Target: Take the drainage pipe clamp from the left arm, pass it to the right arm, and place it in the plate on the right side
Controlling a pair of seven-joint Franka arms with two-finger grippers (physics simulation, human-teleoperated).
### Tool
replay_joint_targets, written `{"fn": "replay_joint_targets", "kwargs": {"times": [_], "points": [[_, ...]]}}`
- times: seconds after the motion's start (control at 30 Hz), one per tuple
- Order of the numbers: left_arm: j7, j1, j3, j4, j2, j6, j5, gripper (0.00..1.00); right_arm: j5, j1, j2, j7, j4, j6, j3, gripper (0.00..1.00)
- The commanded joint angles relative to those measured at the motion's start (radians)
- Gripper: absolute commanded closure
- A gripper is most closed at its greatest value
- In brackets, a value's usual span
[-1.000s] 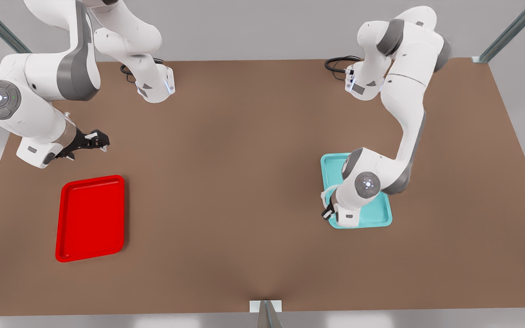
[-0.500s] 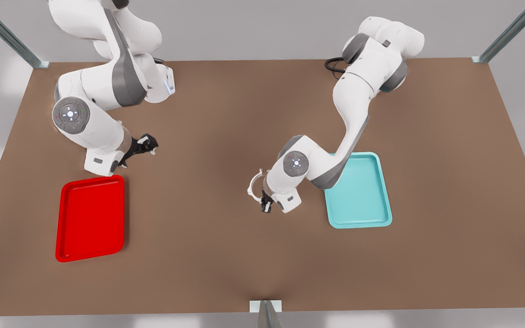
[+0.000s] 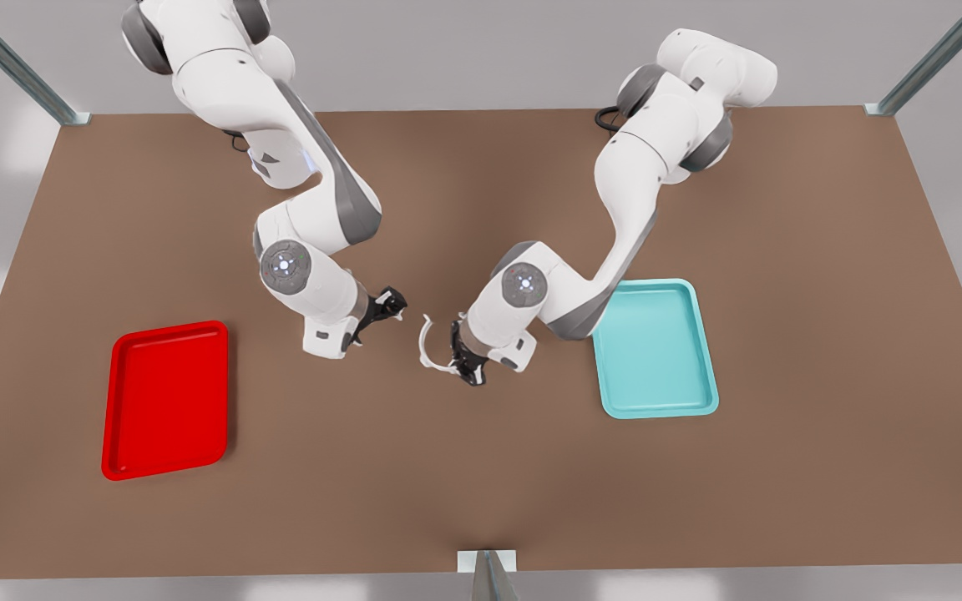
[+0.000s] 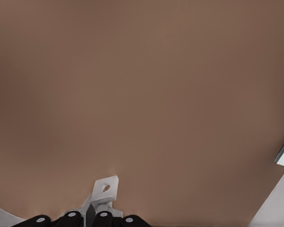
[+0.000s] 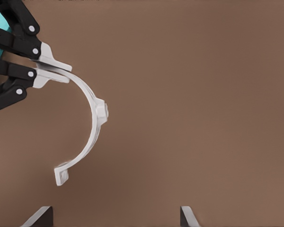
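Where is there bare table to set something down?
Bare table lies between the red tray and teal tray, toward the near edge. Crowded mid-table, where the right end effector holds the clamp facing the open left end effector.

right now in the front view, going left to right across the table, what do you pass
plate → left gripper, open → drainage pipe clamp → right gripper, holding the clamp → teal tray

On the desk, the plate lies at the front view's left, the other tray right, the clamp between.
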Motion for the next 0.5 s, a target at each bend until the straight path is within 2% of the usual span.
{"fn": "replay_joint_targets", "kwargs": {"times": [0.0, 0.17, 0.47], "points": [[-0.338, -0.002, 0.001, 0.003, 0.003, 0.032, 0.003, 0.79, 0.034, 0.024, 0.024, 0.120, 0.000, 0.174, 0.000, 0.00], [-0.343, -0.002, 0.001, 0.003, 0.006, 0.053, 0.003, 0.79, 0.060, 0.047, -0.007, 0.120, -0.110, 0.254, 0.002, 0.00], [-0.355, -0.005, -0.001, 0.002, 0.013, 0.066, 0.003, 0.79, 0.058, 0.082, 0.045, 0.120, -0.144, 0.264, 0.000, 0.00]]}}
